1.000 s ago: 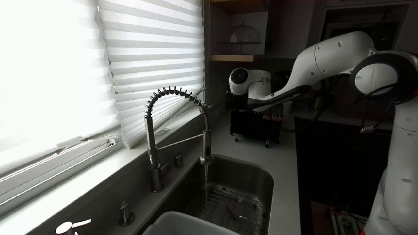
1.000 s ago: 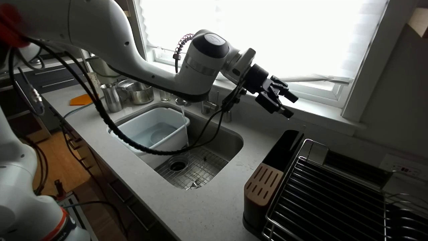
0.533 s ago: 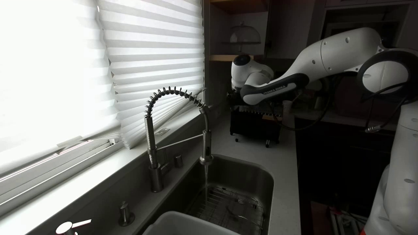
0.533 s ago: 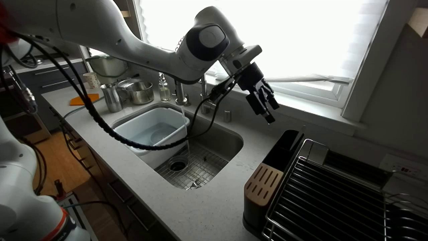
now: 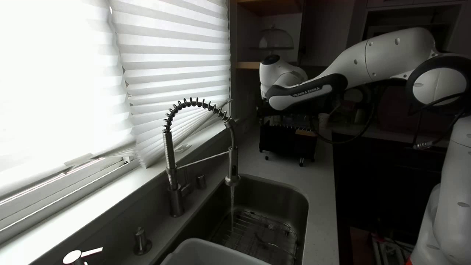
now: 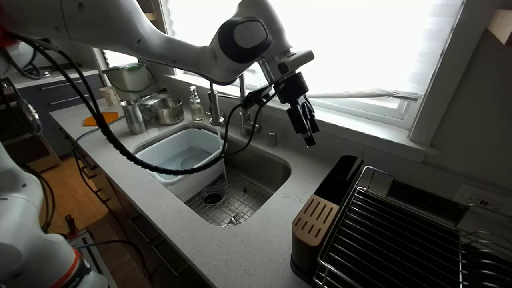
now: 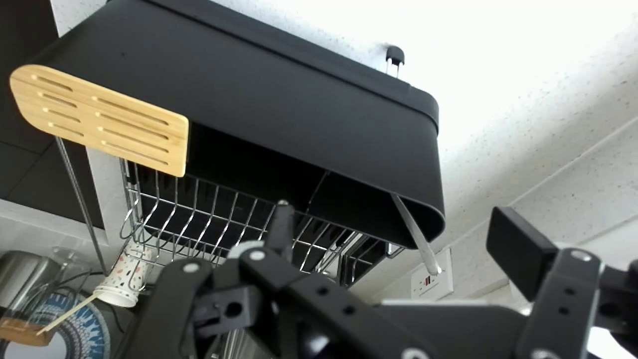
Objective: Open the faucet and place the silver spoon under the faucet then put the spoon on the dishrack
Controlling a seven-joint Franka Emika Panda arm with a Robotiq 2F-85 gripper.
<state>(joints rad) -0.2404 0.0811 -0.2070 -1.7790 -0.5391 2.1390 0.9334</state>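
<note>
The faucet (image 5: 232,165) is tall and chrome with a coiled arched neck; a thin stream of water (image 5: 232,209) falls from its spray head into the sink (image 6: 264,172). In the wrist view a silver handle, apparently the silver spoon (image 7: 417,237), leans out of the open end of a black utensil holder (image 7: 299,99); its lower part is hidden inside. This holder stands along the edge of the wire dishrack (image 6: 400,224). My gripper (image 6: 312,136) hangs above the counter between sink and holder, pointing down. Its fingers are wide apart, nothing between them, and clear of the spoon.
A white tub (image 6: 188,160) holding water fills one side of the sink. A slotted wooden lid (image 6: 316,218) covers the holder's near end. Behind the tub stand a metal pot (image 6: 170,111), a metal pitcher (image 6: 134,116) and a soap bottle (image 6: 196,105). The windowsill (image 6: 344,124) runs behind the gripper.
The arm's wrist has risen, and the gripper has swung toward the sink, away from the holder, turning to point more steeply down. Water keeps running. The fingers have stayed apart.
</note>
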